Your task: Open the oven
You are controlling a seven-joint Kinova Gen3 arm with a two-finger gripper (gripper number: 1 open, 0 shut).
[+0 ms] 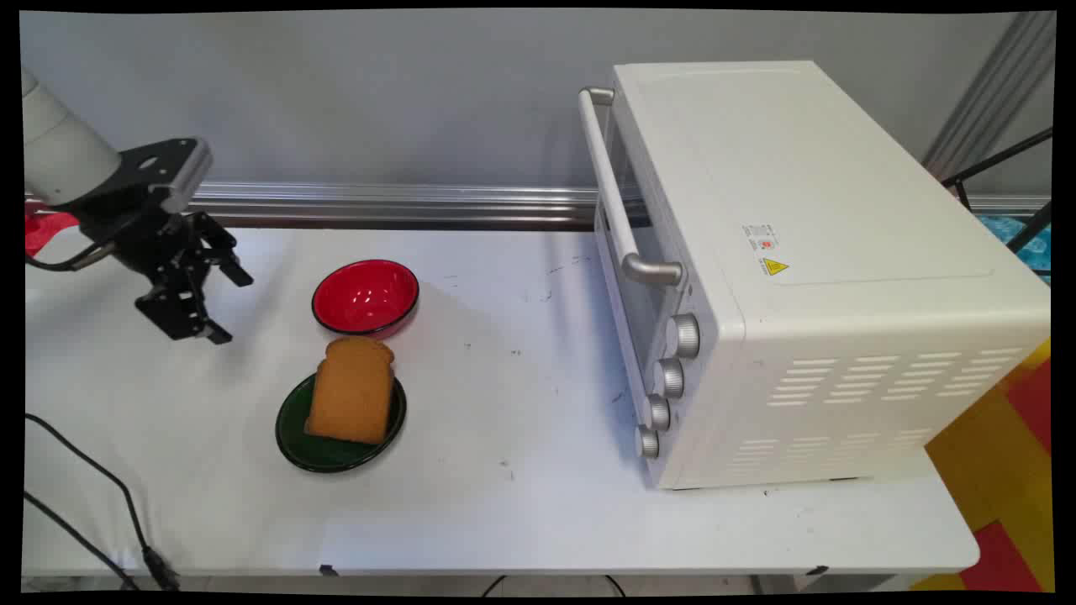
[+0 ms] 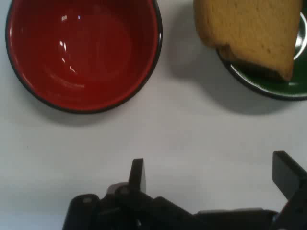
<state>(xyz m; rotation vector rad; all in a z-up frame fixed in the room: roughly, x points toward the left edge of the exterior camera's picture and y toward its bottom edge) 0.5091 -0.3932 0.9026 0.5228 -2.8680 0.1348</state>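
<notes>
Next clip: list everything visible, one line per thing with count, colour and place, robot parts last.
Round red bowl with dark rim: 1, red, empty, left of table centre, toward the wall.
Round dark green plate: 1, green, just in front of the bowl.
Slice of toast-brown bread: 1, brown, lying on the plate, overhanging its far rim.
White toaster oven: 1, white with silver handle and four silver knobs, right side of the table, door shut.
White table: 1, white, bearing all of these.
Black cables: two, black, near left corner.
Black two-finger gripper: 1, black, open, holding nothing, above the table left of the bowl.
</notes>
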